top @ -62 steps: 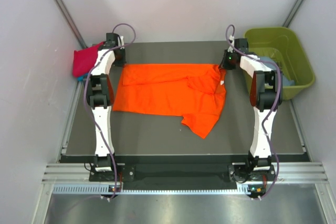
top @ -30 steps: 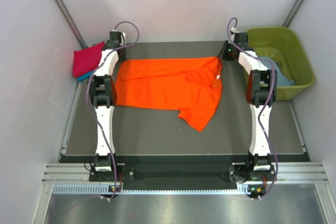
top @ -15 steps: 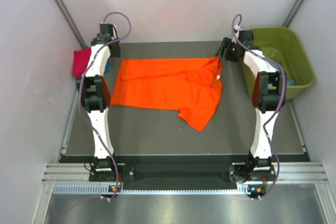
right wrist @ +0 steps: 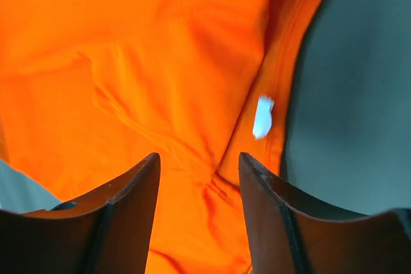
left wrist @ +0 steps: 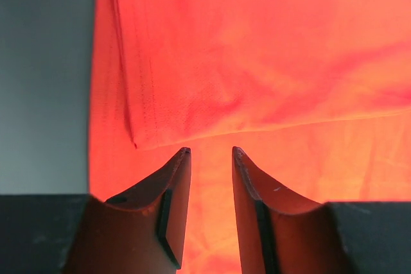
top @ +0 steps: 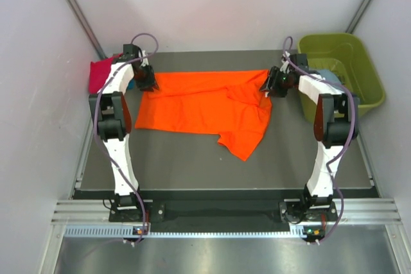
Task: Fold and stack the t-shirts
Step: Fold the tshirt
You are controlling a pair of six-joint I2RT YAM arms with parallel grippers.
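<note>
A bright orange t-shirt (top: 205,104) lies spread flat across the far half of the dark table, one flap reaching toward the near side. My left gripper (top: 149,82) hovers over its far left corner, and my right gripper (top: 266,85) over its far right edge. In the left wrist view the left gripper (left wrist: 210,151) is open by a narrow gap, with only orange cloth (left wrist: 257,62) below. The right gripper (right wrist: 199,157) stands open wider above orange cloth (right wrist: 141,62) near a white label (right wrist: 262,117). A crimson-pink t-shirt (top: 98,75) is bunched at the table's far left edge.
An olive-green tub (top: 369,78) stands off the far right corner of the table, with light blue cloth (top: 337,81) inside, partly hidden by my right arm. Bare dark tabletop (top: 192,165) stretches along the near side. White walls close in on both sides.
Both grippers have opened and let go of the shirt's far corners. The arms swung outward, then came back in over the shirt's edges. The shirt lies still.
</note>
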